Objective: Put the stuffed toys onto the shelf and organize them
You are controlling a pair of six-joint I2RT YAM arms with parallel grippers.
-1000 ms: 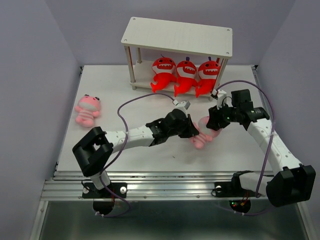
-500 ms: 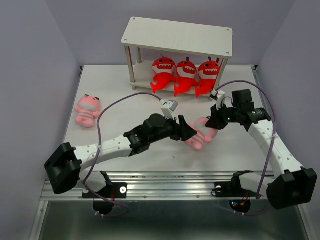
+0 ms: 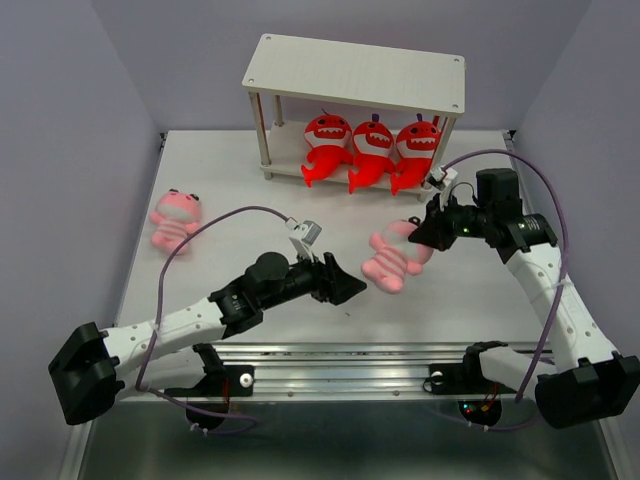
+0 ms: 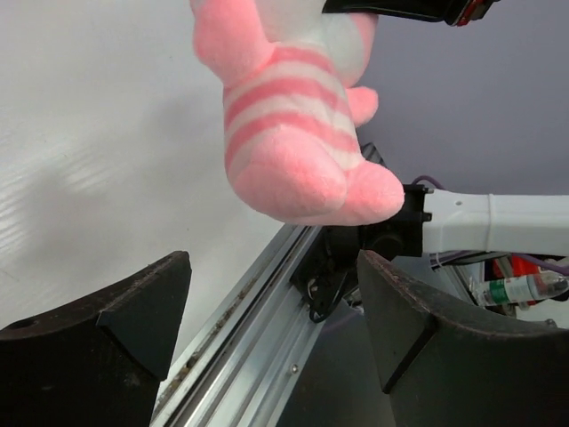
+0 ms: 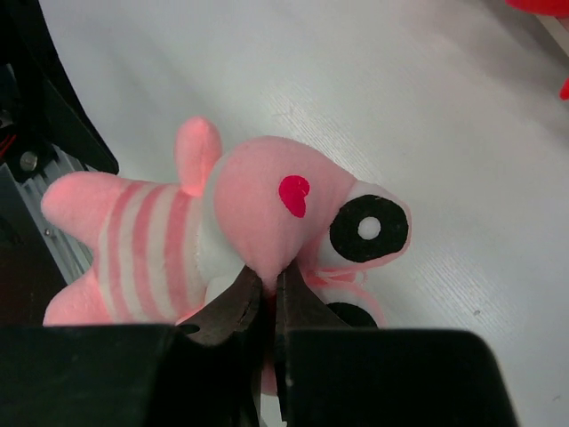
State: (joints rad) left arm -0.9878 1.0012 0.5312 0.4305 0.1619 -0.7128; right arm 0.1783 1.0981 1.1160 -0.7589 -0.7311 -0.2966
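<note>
Right gripper (image 5: 262, 285) clenched on a pinch of plush at the head of a pink striped toy (image 5: 258, 213), which seems to hang well above the table (image 3: 250, 200), right of centre. Left gripper (image 3: 350, 290) spread wide and empty, just on the near side of the toy, high over the table.

The step in hand looks like the carry to the shelf (image 3: 355, 72). Three red toys (image 3: 372, 150) fill the middle and right of the lower tier; a second pink toy (image 3: 175, 218) lies far left on the table.

Room shows on the top board and at the lower tier's left end. The next move likely calls for a lift high enough to clear the top board's front edge, or a low reach between the thin front legs.
</note>
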